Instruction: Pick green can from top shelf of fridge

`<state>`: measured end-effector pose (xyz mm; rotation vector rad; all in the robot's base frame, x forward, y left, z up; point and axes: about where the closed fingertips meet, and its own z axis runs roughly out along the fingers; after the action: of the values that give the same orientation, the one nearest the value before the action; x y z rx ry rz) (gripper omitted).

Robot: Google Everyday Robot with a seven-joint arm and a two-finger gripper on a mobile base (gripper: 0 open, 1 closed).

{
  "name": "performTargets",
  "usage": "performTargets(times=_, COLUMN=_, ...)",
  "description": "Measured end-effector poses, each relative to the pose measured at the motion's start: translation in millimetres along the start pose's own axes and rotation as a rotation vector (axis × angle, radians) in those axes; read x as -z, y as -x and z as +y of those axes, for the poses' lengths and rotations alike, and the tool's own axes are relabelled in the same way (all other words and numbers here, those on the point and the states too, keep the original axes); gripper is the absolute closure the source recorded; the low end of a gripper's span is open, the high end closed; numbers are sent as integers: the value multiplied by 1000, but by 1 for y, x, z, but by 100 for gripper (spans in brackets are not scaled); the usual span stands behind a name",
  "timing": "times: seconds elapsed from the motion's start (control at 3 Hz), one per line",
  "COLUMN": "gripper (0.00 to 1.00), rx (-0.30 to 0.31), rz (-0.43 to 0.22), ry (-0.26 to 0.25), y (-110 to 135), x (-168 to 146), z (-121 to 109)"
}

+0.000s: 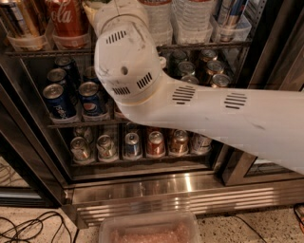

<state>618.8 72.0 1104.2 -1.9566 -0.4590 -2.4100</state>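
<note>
The fridge (190, 194) stands open in front of me. My white arm (204, 114) reaches in from the right, and its big round joint (126, 57) turns up toward the top shelf (204, 46). Only a tan finger of the gripper is in view, just left of the joint: the rest lies past the wrist, hidden behind the joint or above the picture's top edge. A pale-green sliver (89, 8), which seems to be the green can, shows between the red Coca-Cola can (66, 19) and the arm. The rest of it is hidden.
Clear plastic tubs (190, 33) with bottles and cans line the top shelf. Pepsi cans (57, 102) and dark cans (209, 66) fill the middle rack, short cans (133, 144) the lower one. A plastic container (149, 230) and cables (28, 228) lie on the floor. The black door frame (280, 47) is at right.
</note>
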Motion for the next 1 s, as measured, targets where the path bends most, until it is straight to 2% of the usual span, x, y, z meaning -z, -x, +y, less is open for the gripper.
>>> performTargets(times=1.0, gripper=100, rx=-1, rz=-9, ry=0, y=3, x=1, z=2)
